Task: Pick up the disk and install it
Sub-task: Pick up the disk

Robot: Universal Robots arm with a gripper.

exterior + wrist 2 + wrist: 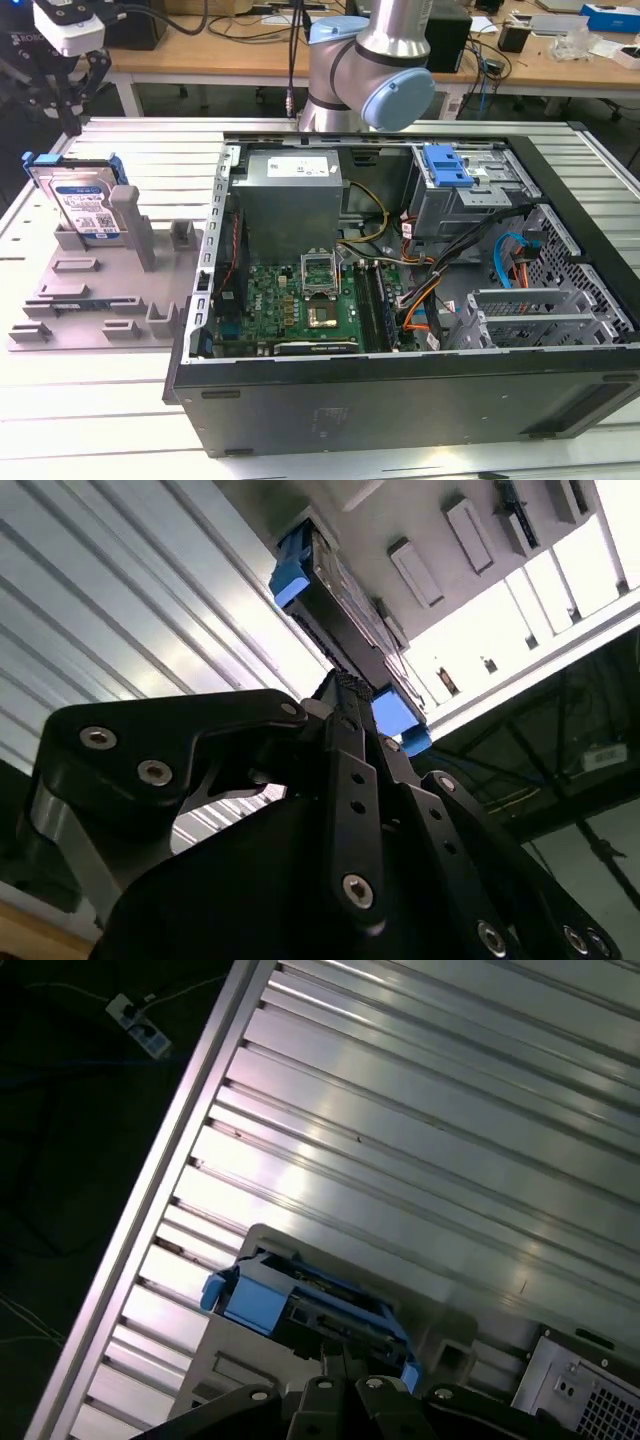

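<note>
Disk (82, 205) stands upright in grey holder (90, 292), at six o'clock from the gripper (58, 100), jaws standing apart.

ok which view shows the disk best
The exterior view: the disk stands upright in the grey holder at the exterior view's left, label face and blue frame plain to see. Both wrist views catch the disk edge-on, a narrow edge with blue frame ends.

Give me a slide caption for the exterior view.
The gripper hovers above the disk, which stands upright in a grey holder beside the open computer case.
</note>
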